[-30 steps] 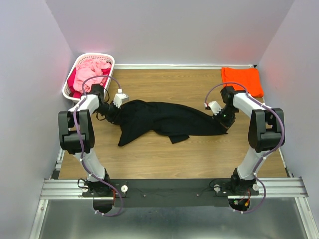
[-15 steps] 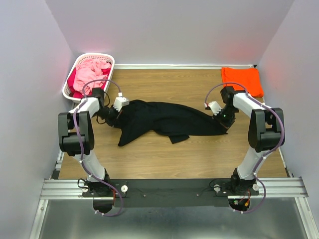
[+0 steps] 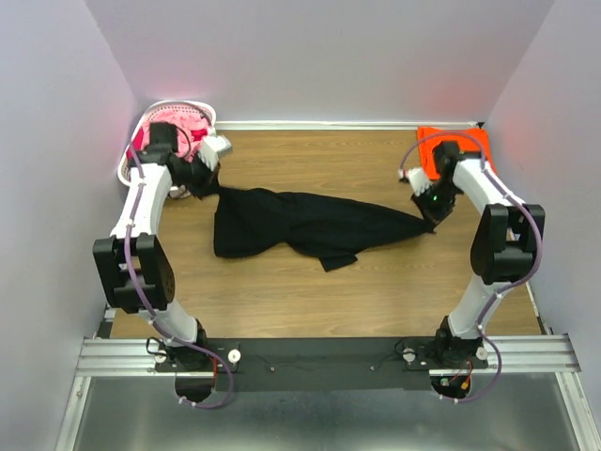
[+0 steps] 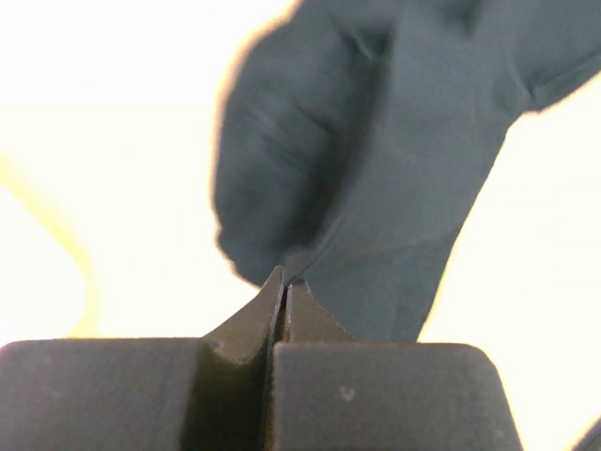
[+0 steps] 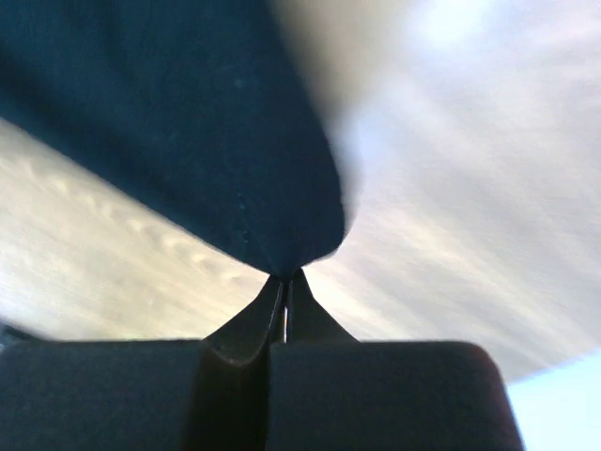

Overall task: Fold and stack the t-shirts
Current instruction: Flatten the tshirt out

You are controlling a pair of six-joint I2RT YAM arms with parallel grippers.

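While in fingers (image 4: pixel 246 331), black t-shirt (image 3: pixel 310 224) outstretched

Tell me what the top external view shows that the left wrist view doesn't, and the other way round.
Only the top external view: the whole black t-shirt stretched across the table between both arms, the right gripper shut on its right end, the orange t-shirt at the back right, and the white basket holding pink cloth. Only the left wrist view: the jaws meeting on a thin pinch of fabric. Both: the left gripper shut on the black t-shirt.
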